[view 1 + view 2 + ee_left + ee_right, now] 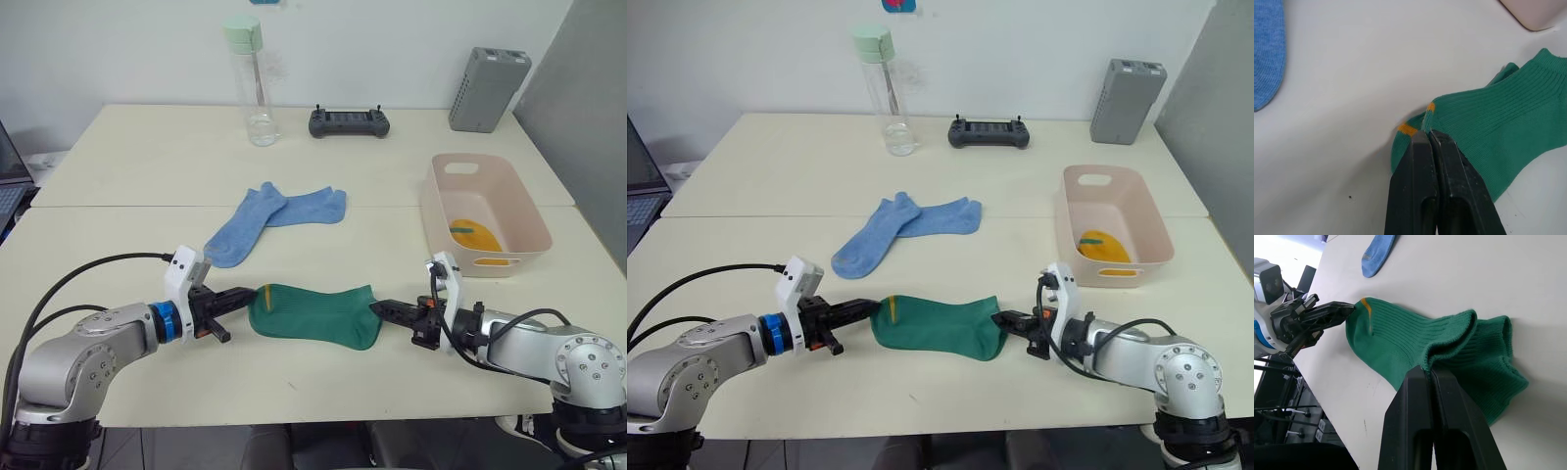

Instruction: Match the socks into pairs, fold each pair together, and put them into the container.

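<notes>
Left claw (242, 295) and right claw (382, 307) each grasp the green socks (313, 315) (seemingly two, stacked)

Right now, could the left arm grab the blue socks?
Probably not yet. The left gripper is shut on the green socks, so it would have to let go first. The blue socks lie close ahead on the table with nothing in between.
</notes>
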Robot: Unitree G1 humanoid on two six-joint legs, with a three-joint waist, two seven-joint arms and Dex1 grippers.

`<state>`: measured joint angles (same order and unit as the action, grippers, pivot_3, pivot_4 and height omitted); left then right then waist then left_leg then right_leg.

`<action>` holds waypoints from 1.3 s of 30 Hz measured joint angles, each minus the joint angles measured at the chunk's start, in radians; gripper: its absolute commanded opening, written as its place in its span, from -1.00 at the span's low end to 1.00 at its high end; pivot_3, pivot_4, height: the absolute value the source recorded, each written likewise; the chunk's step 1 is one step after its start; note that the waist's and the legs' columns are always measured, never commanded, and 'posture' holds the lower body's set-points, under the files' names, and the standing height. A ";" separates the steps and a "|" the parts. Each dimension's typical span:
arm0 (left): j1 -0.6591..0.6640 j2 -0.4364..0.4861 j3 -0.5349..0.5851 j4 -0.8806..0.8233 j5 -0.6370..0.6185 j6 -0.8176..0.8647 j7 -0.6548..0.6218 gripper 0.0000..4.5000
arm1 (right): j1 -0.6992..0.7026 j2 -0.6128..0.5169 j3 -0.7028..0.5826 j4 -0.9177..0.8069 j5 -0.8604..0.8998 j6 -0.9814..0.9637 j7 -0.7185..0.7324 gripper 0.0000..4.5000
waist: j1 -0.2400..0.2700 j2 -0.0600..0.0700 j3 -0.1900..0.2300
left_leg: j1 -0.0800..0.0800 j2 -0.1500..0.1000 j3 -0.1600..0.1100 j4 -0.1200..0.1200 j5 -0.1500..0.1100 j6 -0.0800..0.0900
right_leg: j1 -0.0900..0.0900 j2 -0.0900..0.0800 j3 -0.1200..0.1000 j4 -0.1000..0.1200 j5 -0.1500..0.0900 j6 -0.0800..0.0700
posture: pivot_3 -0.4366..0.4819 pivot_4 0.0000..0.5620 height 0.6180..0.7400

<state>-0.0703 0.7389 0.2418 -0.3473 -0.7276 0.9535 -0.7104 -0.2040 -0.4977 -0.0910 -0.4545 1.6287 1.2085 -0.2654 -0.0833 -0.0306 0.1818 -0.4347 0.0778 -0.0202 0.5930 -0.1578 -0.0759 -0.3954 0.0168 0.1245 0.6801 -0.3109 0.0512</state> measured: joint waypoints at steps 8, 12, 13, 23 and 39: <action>0.019 0.000 -0.003 0.000 0.010 -0.006 0.000 -1.00 | -0.002 -0.043 0.058 0.019 -0.010 -0.051 0.023 -0.99 | 0.000 0.000 0.000 | 0.000 0.000 0.000 0.000 0.000 0.000 | 0.000 0.000 0.001 0.000 0.000 0.000 | -0.05 -0.47 1.00; 0.020 0.000 -0.012 0.000 0.020 -0.016 0.000 -1.00 | -0.002 -0.049 0.075 0.027 -0.037 -0.070 0.033 -0.99 | 0.001 0.000 0.000 | 0.000 0.000 0.000 0.000 0.000 0.000 | 0.000 0.000 0.001 0.000 0.000 0.000 | -0.05 -0.47 1.00; 0.020 0.000 -0.012 0.000 0.021 -0.018 0.000 -1.00 | -0.002 -0.049 0.077 0.028 -0.040 -0.073 0.034 -0.99 | 0.001 0.000 0.000 | 0.000 0.000 0.000 0.000 0.000 0.000 | 0.000 0.000 0.001 0.000 0.000 0.000 | -0.05 -0.47 1.00; 0.030 0.000 -0.012 0.000 0.022 -0.019 0.000 -1.00 | -0.007 -0.051 0.096 0.045 -0.090 -0.088 0.064 -0.99 | 0.001 0.000 0.000 | 0.000 0.000 0.000 0.000 0.000 0.000 | 0.000 0.000 0.001 0.000 0.001 0.001 | -0.05 -0.47 1.00; 0.043 0.019 -0.012 0.000 0.041 -0.031 -0.023 -0.33 | -0.019 -0.050 0.107 0.056 -0.189 -0.093 0.146 -0.36 | 0.001 0.000 0.000 | 0.000 0.000 0.000 0.000 0.000 0.000 | 0.000 0.000 0.000 0.000 0.002 0.004 | -0.05 -0.47 1.00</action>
<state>-0.0270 0.7578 0.2295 -0.3469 -0.6868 0.9225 -0.7333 -0.2235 -0.5475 0.0162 -0.3987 1.4398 1.1159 -0.1195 -0.0822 -0.0307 0.1817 -0.4347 0.0778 -0.0197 0.5931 -0.1578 -0.0759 -0.3953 0.0168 0.1249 0.6804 -0.3085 0.0553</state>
